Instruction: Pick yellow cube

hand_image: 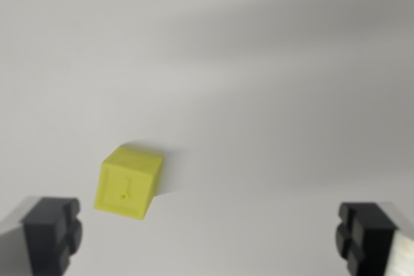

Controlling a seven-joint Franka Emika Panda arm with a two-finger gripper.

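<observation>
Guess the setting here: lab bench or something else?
Probably a bare lab tabletop: a plain white matte surface, one small yellow plastic cube, and the open black gripper above it. Nothing else shows.

A plain pale grey counter (246, 63) fills the whole wrist view — matte, smooth, with no seam, edge or marking in sight. The light is soft and uneven: the surface is brightest toward 9 o'clock and through the middle, while broad, blurred bands of shadow slant across from 1 o'clock toward 3 o'clock. A fainter grey band lies lower, near 4 o'clock. The picture is slightly soft throughout, so any fine texture cannot be told — no wall, floor or window shows.
</observation>
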